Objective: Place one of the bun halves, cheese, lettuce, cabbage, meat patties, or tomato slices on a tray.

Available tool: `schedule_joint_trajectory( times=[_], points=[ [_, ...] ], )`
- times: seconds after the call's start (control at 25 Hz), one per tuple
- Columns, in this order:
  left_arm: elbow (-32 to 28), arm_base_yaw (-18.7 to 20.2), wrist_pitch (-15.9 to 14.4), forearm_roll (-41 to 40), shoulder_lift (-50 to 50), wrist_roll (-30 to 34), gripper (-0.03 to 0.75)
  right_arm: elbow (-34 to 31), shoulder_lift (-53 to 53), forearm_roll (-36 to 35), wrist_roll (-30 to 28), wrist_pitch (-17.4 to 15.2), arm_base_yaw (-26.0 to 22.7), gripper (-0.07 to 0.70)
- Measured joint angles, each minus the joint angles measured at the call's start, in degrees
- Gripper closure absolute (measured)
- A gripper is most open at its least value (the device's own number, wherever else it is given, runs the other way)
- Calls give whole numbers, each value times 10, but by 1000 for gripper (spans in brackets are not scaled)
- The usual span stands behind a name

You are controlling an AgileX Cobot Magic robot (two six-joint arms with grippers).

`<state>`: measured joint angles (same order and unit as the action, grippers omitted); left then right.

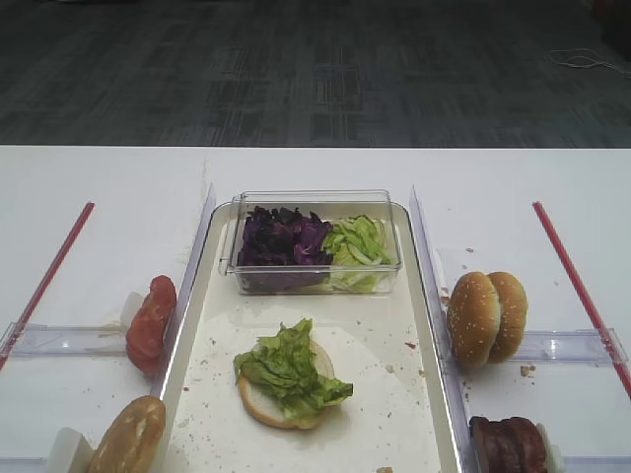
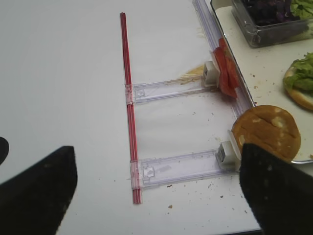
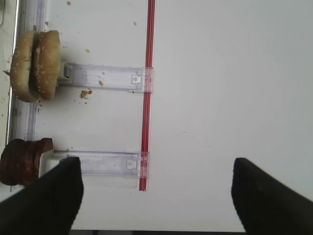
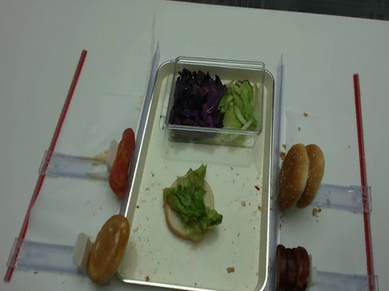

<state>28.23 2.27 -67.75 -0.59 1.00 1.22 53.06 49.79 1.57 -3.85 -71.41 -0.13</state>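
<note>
Patties (image 1: 508, 445) cut off btm edge.

The tray (image 4: 258, 257) lies mid-counter (image 4: 25, 54). At its far end sits a tub (image 4: 221, 63) — cabbage (image 4: 196, 100) in its left half, cut greens (image 4: 239, 108) in its right. Nearer, a bun half (image 4: 181, 224) lies on the tray with lettuce (image 4: 192, 200) on it. Left of the tray: tomato slices (image 4: 123, 160), with another bun half (image 4: 109, 248) nearer. Right: bun halves (image 4: 301, 175) — meat patties (image 4: 292, 269) nearer.
</note>
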Motion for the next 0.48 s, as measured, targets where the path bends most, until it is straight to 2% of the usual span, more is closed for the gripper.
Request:
schedule_joint_trajectory(
  times=[0.48],
  points=[
    [0, 0, 0, 0, 0, 0, 64, -174, -256, 15, 7, -9, 0, -13]
  ],
)
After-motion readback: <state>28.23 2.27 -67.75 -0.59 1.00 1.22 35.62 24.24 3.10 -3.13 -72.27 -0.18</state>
